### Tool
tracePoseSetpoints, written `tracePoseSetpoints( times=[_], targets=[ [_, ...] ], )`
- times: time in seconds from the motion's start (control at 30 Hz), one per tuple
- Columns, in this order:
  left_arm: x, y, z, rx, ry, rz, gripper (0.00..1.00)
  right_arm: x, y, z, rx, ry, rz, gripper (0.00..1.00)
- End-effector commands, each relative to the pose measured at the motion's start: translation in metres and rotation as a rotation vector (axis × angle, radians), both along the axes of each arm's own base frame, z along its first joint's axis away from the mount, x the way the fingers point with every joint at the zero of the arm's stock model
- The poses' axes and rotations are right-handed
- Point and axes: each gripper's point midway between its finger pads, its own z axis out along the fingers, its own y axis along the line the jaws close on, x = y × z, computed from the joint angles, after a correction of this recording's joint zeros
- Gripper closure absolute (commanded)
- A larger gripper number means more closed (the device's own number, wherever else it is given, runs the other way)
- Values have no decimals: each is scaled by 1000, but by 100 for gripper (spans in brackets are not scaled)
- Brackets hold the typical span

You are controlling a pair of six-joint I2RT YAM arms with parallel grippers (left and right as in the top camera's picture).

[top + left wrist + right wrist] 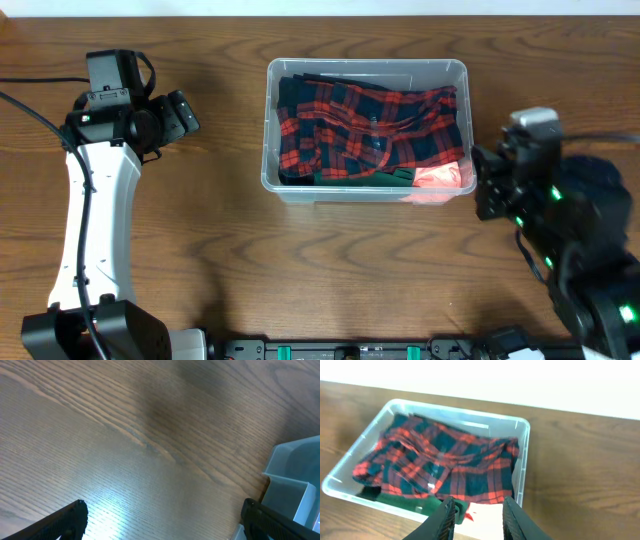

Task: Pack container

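Right tool (pixel 479 522) parted at the container (pixel 526 455)

From my seat, the right tool's fingers stood a little apart with nothing gripped between them, at the container's near corner. Just past them a pink cloth (pixel 487 511) lay beside a green cloth (pixel 405 502). Beyond those, a red-and-navy plaid cloth (pixel 445 465) covered most of the inside. The container sat upright on the counter (pixel 580 475). Farther off, the left tool (pixel 165 525) hung wide open over the counter, with the container's corner at its side.

my l gripper (pixel 162 522) at 10 o'clock, jaws wide apart; r gripper (pixel 477 517) at 3 o'clock, jaws partly apart.
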Motion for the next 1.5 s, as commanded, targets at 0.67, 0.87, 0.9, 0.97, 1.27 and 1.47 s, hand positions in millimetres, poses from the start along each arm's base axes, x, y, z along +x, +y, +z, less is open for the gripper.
tracePoseSetpoints(
  times=[0.67,0.87,0.9,0.97,1.27,1.47],
  targets=[
    [-1,4,4,13,-7,13,2,-120,-39,59,140,-293,-37,1],
    [-1,4,4,13,-7,13,2,-124,-40,40,116,-215,-39,1],
    [-1,4,4,13,-7,13,2,-124,-40,39,115,-212,-39,1],
    [-1,4,4,13,-7,13,2,-125,-38,39,120,-210,-27,1],
    [-1,4,4,13,-7,13,2,-132,-18,36,170,-178,85,1],
    [-1,4,4,13,-7,13,2,-132,-17,37,224,-165,64,1]
  ],
)
